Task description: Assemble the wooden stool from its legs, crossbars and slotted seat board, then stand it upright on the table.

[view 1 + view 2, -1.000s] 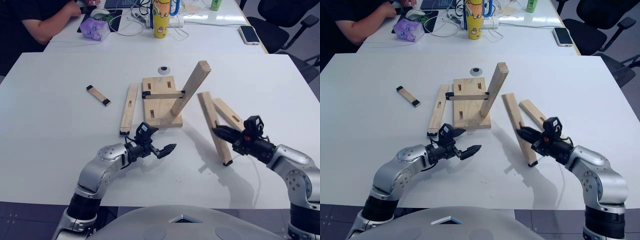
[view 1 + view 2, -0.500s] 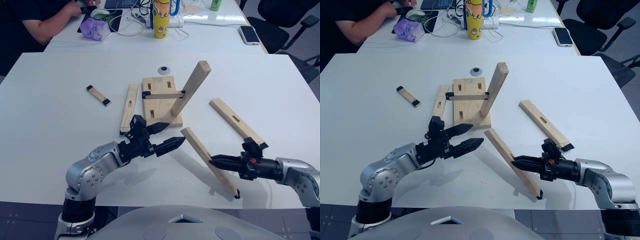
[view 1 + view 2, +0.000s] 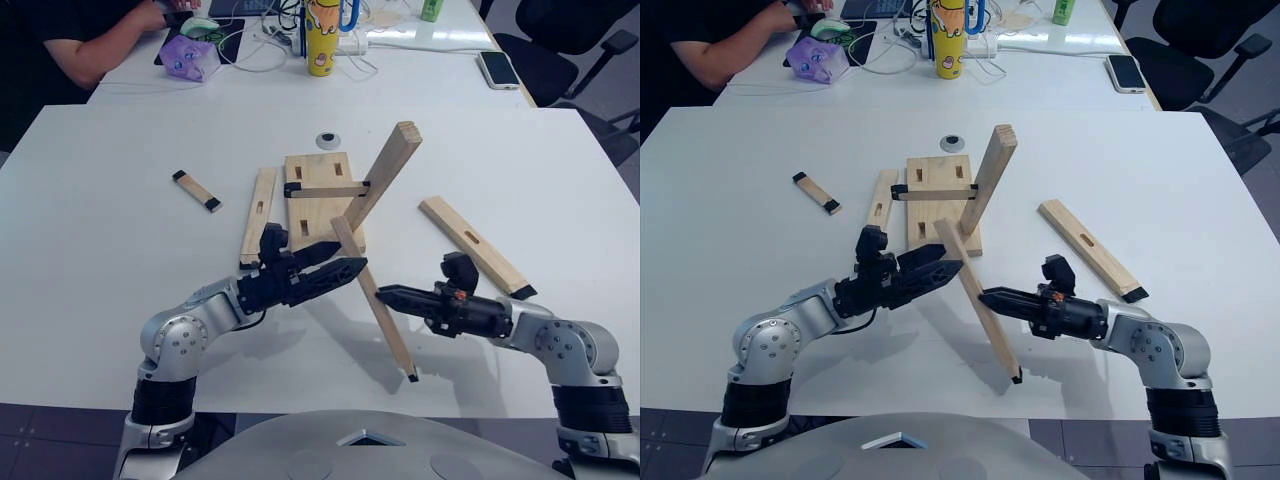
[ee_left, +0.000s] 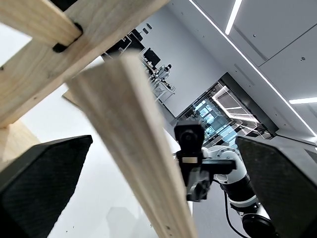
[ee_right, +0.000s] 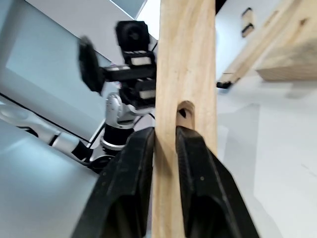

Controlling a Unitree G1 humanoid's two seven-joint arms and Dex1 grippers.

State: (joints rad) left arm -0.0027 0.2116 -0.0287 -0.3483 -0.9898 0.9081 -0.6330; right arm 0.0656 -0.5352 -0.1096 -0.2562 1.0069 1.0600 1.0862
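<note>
Holding one slotted leg [image 3: 393, 335] tilted over the bench [image 3: 100, 260], in front of the seat board [image 3: 318, 212].

The right pincer [image 3: 384, 294] pinches this leg at its slot, one finger in the slot and the other on the leg's outer edge. The left pincer [image 3: 350, 257] is spread wide, with the leg's upper part between its fingers, apart from them. The seat board lies flat and carries a leaning leg [image 3: 385, 172] and a crossbar [image 3: 326, 190]. Two more legs [image 3: 259, 215] [image 3: 476, 246] lie beside it, and a short crossbar [image 3: 195, 190] lies well apart.
</note>
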